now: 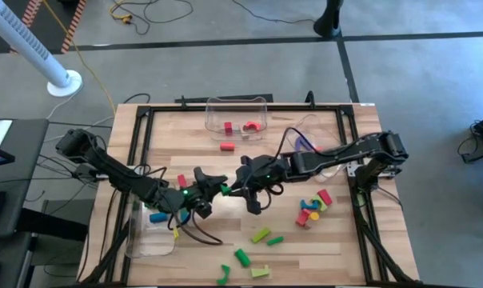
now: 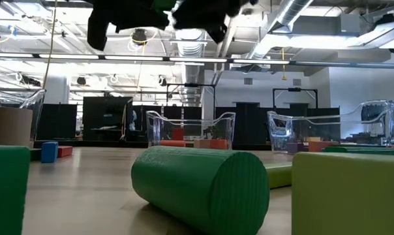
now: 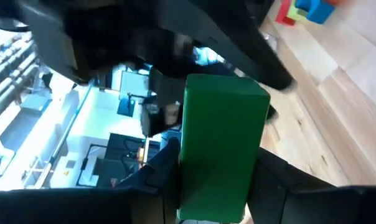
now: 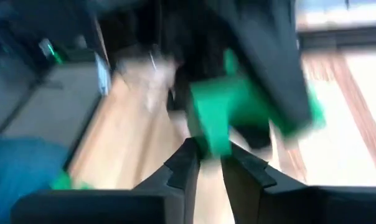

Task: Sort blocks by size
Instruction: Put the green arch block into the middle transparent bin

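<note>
we pinch the green block (image 3: 222, 149), likely light, stiff and smooth, flat-sided in our left gripper (image 1: 203, 198); our right gripper (image 1: 243, 189) looks pressed on its end, so best held by the flat faces.

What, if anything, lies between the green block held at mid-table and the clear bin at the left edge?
A small red block on the table does. The green block hangs above mid-table where the left gripper and right gripper meet; the left arm itself stretches back toward the bin.

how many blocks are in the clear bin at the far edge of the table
3: a red block and, just to its right in the high view, a pink-red arch and a pale wooden block, all inside the clear bin. Smaller pieces could be hidden behind its walls.
</note>
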Available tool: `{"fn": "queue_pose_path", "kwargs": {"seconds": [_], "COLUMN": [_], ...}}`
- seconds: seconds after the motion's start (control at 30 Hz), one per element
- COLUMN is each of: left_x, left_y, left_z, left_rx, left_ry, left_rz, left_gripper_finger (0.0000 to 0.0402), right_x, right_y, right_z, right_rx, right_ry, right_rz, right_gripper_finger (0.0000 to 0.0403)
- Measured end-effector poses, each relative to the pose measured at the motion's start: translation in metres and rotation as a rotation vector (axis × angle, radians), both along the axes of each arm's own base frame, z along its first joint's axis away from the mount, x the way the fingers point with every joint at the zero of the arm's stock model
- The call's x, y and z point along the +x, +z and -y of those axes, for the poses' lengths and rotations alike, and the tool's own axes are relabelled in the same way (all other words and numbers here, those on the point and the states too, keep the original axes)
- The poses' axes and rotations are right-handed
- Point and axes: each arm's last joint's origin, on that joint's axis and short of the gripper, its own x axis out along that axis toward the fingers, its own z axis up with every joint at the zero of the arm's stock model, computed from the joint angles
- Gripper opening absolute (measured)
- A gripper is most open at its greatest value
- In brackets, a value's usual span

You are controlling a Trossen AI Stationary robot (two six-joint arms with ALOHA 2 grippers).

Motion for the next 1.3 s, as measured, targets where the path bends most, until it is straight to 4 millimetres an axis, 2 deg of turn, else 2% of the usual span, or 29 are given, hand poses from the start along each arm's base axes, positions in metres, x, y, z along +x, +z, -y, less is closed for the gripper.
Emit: {"fn": "queue_pose_path", "kwargs": {"seconds": [0.2,0.4,0.57,0.73,0.9,1.07,1.2,1.3], "left_x": [0.006,0.016,0.023,0.026,0.017,0.001,0.003,0.017], "left_y": [-0.001,0.001,0.008,0.019,0.030,0.039,0.031,0.019], "left_z": [-0.015,-0.049,-0.094,-0.151,-0.206,-0.248,-0.274,-0.291], "left_rx": [-0.024,-0.082,-0.174,-0.314,-0.504,-0.652,-0.756,-0.823], "left_ry": [0.038,0.072,0.073,0.085,0.107,0.155,0.164,0.191], "left_rz": [0.005,0.025,0.064,0.112,0.126,0.169,0.176,0.109], "left_gripper_finger": [0.0129,0.0129,0.0129,0.0129,0.0128,0.0128,0.0128,0.0128], "right_x": [-0.011,-0.028,-0.038,-0.046,-0.054,-0.060,-0.062,-0.060], "right_y": [-0.001,-0.004,-0.012,-0.026,-0.039,-0.049,-0.051,-0.050], "right_z": [0.010,0.006,-0.009,-0.025,-0.037,-0.045,-0.048,-0.049], "right_rx": [-0.016,-0.017,-0.042,-0.053,-0.075,-0.084,-0.085,-0.079], "right_ry": [-0.048,-0.091,-0.074,-0.059,-0.050,-0.046,-0.039,-0.038], "right_rz": [-0.108,-0.260,-0.366,-0.417,-0.453,-0.473,-0.477,-0.458], "right_gripper_finger": [0.0166,0.0184,0.0178,0.0167,0.0158,0.0151,0.0146,0.0143]}}
